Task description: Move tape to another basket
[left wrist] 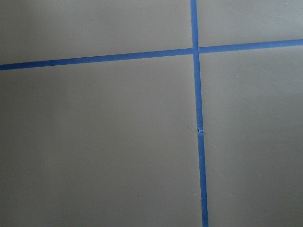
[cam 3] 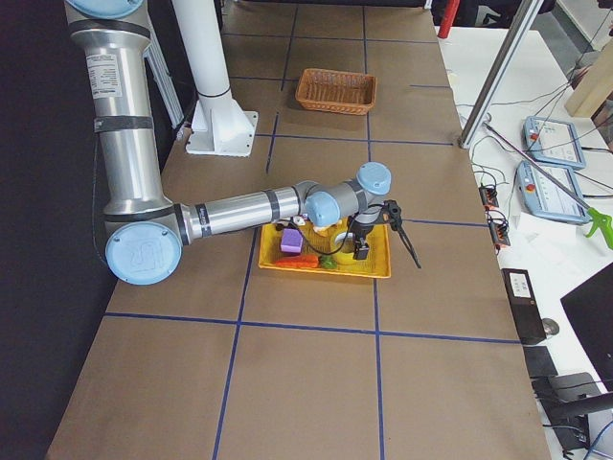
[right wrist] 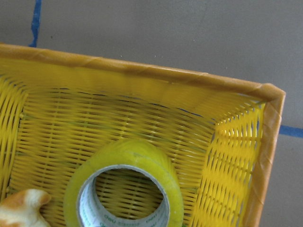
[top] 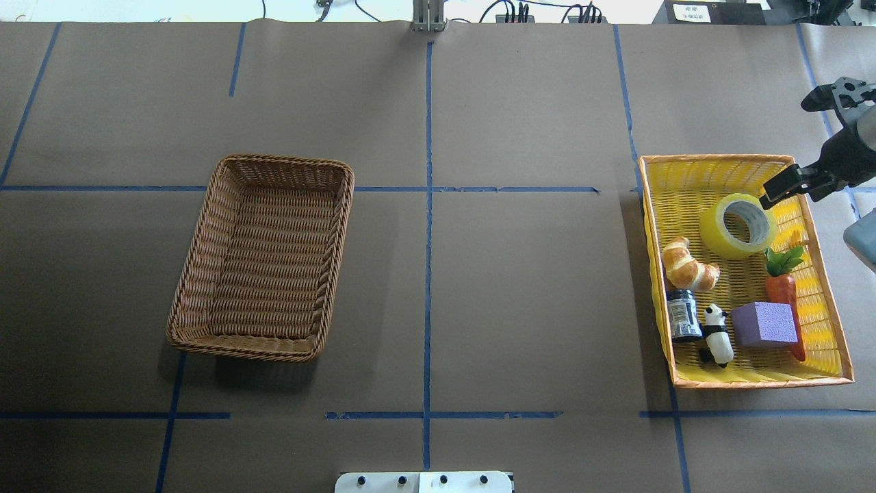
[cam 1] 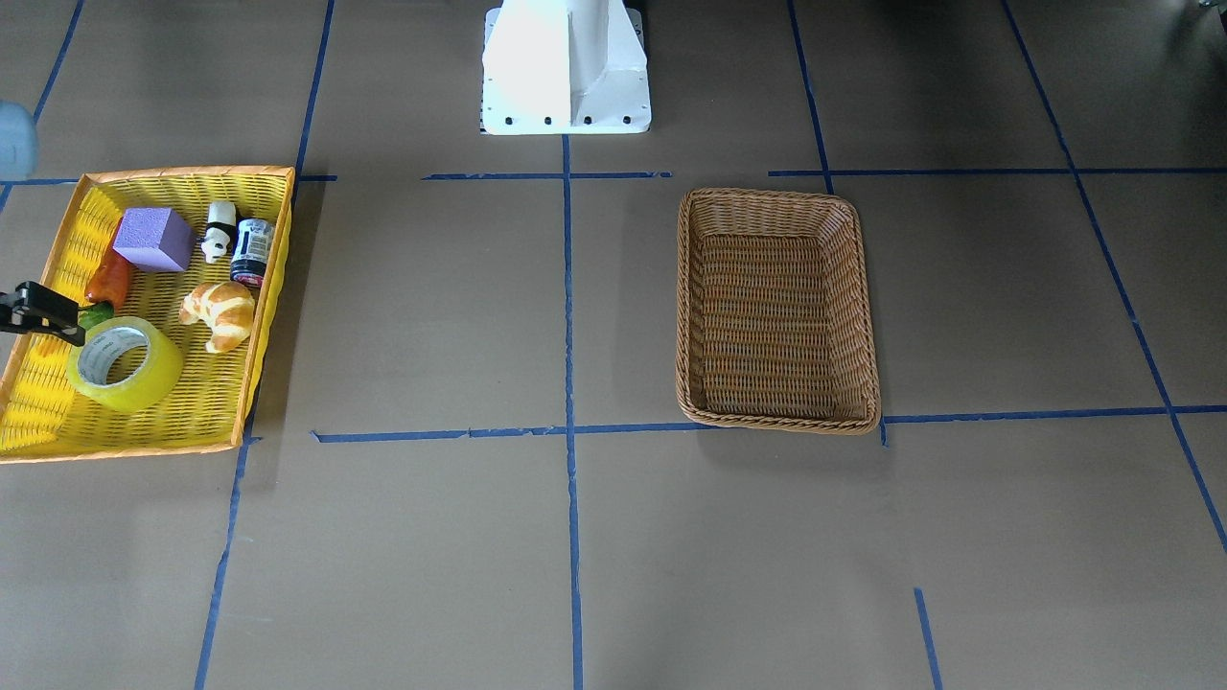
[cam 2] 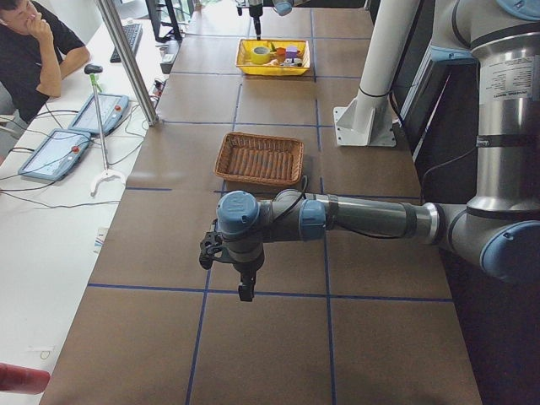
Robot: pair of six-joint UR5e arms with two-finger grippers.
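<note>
The tape (top: 738, 226) is a yellow-green roll with a white printed core. It lies tilted in the far part of the yellow plastic basket (top: 753, 381), and also shows in the front view (cam 1: 125, 364) and the right wrist view (right wrist: 128, 189). My right gripper (top: 787, 152) is open above that basket's far right corner, and one finger (top: 780, 188) hangs just beside the roll. The brown wicker basket (top: 340, 233) stands empty on the left half of the table. My left gripper (cam 2: 232, 270) shows only in the left side view, high over bare paper. I cannot tell whether it is open or shut.
The yellow basket also holds a croissant (top: 688, 266), a dark jar (top: 682, 315), a panda figure (top: 716, 334), a purple block (top: 765, 324) and a toy carrot (top: 783, 287). The robot's white base (cam 1: 566, 67) stands at the middle of the table's near edge. An operator (cam 2: 34, 51) sits at the side desk.
</note>
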